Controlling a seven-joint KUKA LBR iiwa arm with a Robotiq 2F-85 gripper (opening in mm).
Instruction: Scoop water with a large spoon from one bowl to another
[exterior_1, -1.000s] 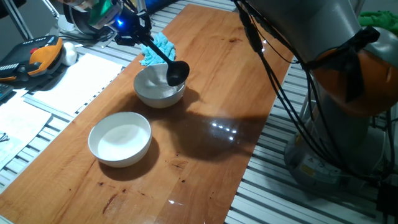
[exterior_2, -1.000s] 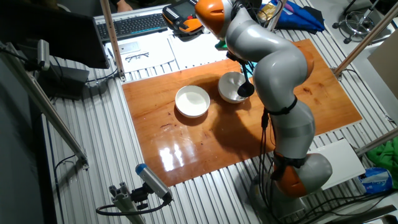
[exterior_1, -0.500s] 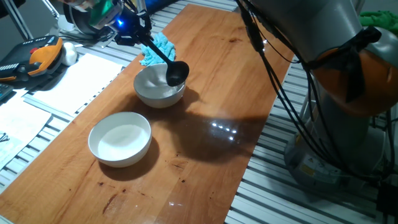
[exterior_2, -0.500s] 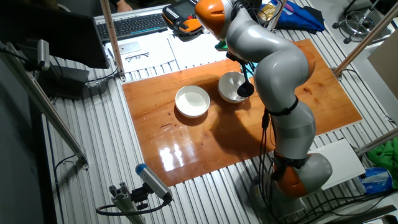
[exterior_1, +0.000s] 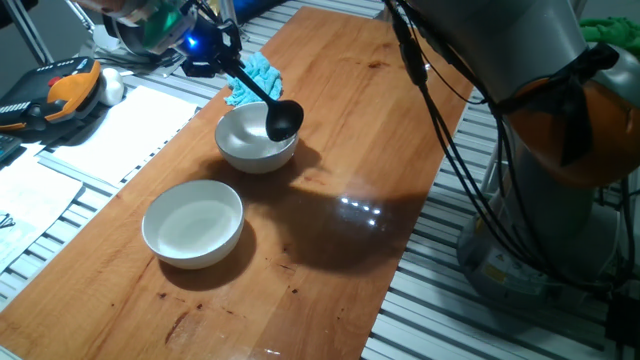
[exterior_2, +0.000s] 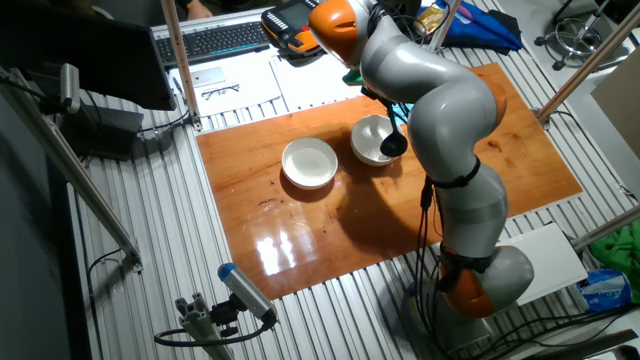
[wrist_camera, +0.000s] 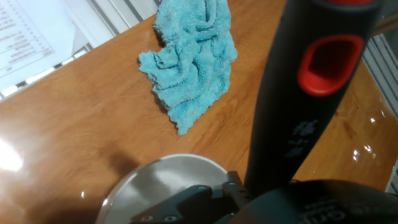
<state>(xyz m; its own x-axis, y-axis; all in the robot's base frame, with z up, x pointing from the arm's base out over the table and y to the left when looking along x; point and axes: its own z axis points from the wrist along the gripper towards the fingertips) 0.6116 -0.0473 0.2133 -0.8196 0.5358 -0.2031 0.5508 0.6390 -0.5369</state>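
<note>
1. One fixed view shows the whole ladle (exterior_1: 268, 103): its thin black handle slants down from the gripper (exterior_1: 205, 45) at the top left, and the round scoop sits at the rim of the nearer bowl (exterior_1: 256, 139), over its right side. The second bowl (exterior_1: 193, 222) stands farther from the gripper, apart from the first, on the wooden table (exterior_1: 360, 130).
2. The other fixed view shows most of this beside the grey arm (exterior_2: 440, 100); the scoop (exterior_2: 395, 146) and handle show over the bowl's right rim, with the other bowl (exterior_2: 309, 162) to its left.
3. The hand view alone shows the handle close up: black, with a red-edged hanging hole near its end (wrist_camera: 326, 62), filling the right of the picture. Beyond it lies a crumpled blue cloth (wrist_camera: 189, 59), and a bowl rim (wrist_camera: 165, 177) shows below.
4. The gripper's fingers stand about a quarter open, holding the ladle; the ladle's handle runs up into it.
5. The arm reaches across the table from its base at the table edge, bending over so the hand hangs above the far side of the nearer bowl, by the blue cloth (exterior_1: 252, 78).
6. Water cannot be made out in either white bowl.
7. Against the frames of a second ago, the scoop has barely shifted, still at the same rim; the bowls and cloth lie as before.
</note>
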